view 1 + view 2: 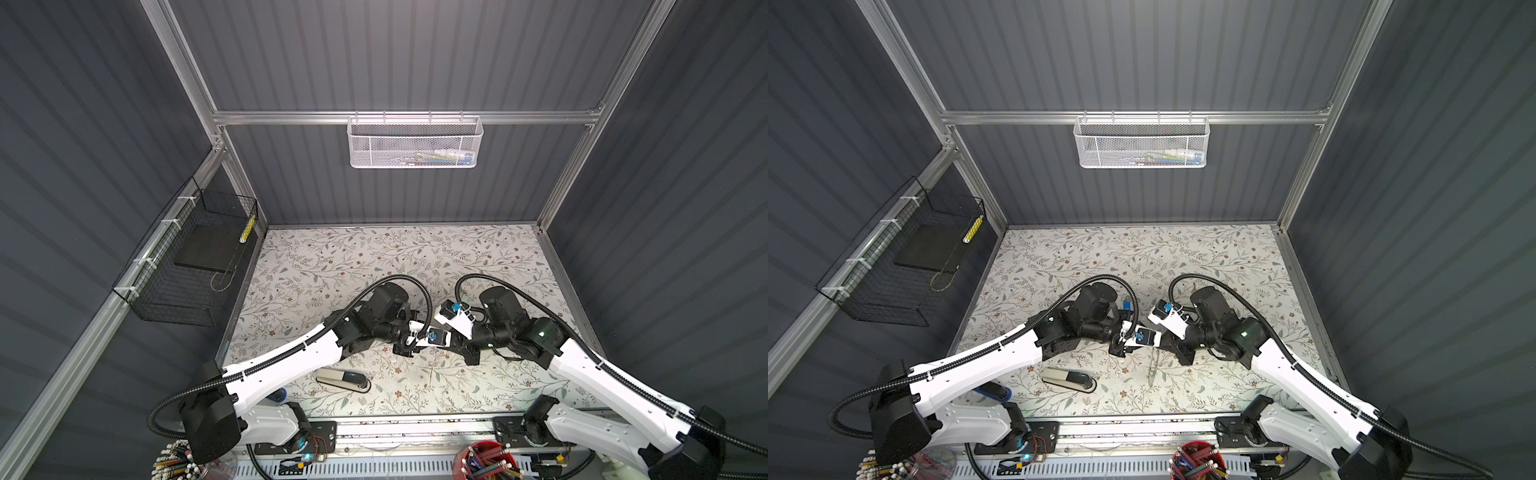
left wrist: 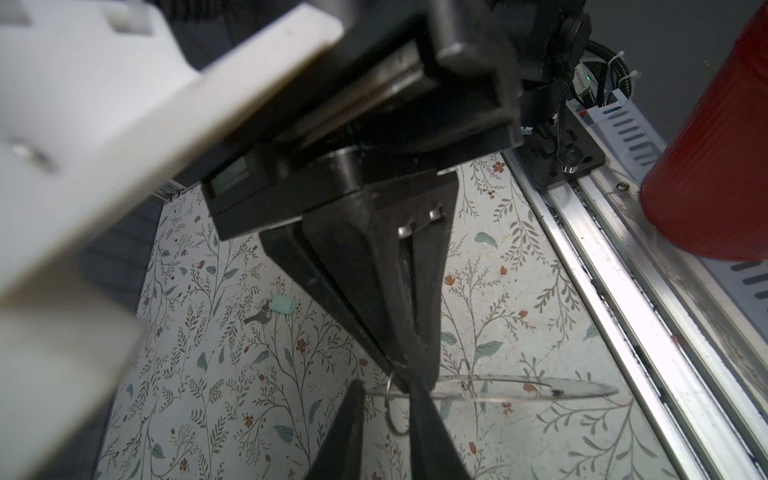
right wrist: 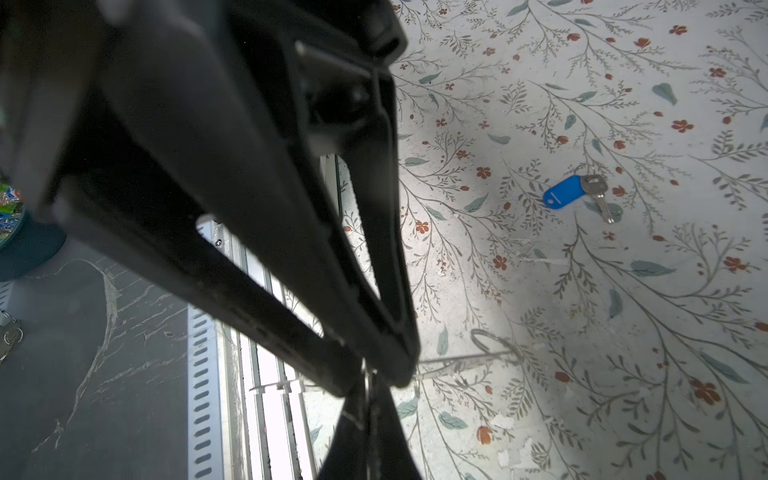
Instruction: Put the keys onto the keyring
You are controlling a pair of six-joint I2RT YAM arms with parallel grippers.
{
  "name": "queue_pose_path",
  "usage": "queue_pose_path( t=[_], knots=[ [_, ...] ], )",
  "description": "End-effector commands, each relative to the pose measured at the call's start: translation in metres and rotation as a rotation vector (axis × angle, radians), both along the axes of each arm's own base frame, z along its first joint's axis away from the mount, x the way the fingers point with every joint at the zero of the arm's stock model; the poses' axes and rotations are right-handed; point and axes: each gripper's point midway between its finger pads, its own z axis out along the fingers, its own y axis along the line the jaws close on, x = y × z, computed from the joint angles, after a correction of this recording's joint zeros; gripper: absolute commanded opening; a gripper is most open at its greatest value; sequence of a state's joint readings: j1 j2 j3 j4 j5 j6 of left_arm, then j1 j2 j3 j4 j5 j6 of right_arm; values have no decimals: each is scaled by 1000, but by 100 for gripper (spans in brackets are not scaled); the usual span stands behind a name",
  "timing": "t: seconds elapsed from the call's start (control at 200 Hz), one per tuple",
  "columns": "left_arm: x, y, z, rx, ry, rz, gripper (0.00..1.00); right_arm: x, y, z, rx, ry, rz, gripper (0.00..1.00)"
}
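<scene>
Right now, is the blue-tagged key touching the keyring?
Apart. The right wrist view shows the blue-tagged key lying on the tabletop, with a stretch of bare floral surface between it and the keyring.

We note dark grey ribbed walls (image 1: pixel 415 62) inside an aluminium frame (image 1: pixel 291 117). A white mesh basket (image 1: pixel 395 145) hangs on the back rail and a black wire basket (image 1: pixel 174 307) on the left wall. The tabletop (image 1: pixel 374 257) is floral-patterned.

This is a robotics lab test cell. An aluminium extrusion frame (image 1: pixel 291 117) with dark grey ribbed wall panels (image 1: pixel 395 54) encloses a small table with a floral-print cover (image 1: pixel 332 257). Two white-and-black robot arms (image 1: pixel 286 357) sit on a metal rail (image 1: pixel 415 428) at its front, and a white mesh basket (image 1: pixel 415 145) and a black wire basket (image 1: pixel 178 307) hang from the frame.
</scene>
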State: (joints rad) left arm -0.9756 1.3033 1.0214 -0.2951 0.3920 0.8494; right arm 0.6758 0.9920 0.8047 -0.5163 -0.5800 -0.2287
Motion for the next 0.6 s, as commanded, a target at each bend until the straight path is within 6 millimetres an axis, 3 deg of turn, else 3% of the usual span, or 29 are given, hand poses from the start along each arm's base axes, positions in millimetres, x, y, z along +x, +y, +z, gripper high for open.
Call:
queue_pose_path(
  t=[0.0, 0.285, 0.44, 0.51, 0.595],
  knots=[
    [0, -3, -1, 19, 7, 1, 20, -1, 5, 15, 32, -29, 29, 0],
    [-3, -3, -11, 69, 41, -15, 11, 0, 2, 22, 20, -119, 43, 0],
    [-6, -6, -9, 56, 53, -34, 0, 2, 1, 24, 9, -154, 45, 0],
    [-8, -7, -8, 46, 74, -42, 0, 5, 0, 25, 0, -176, 38, 0],
    [-8, -7, -7, 14, 100, -22, 0, 10, -7, 29, -37, -224, 7, 15]
  ],
)
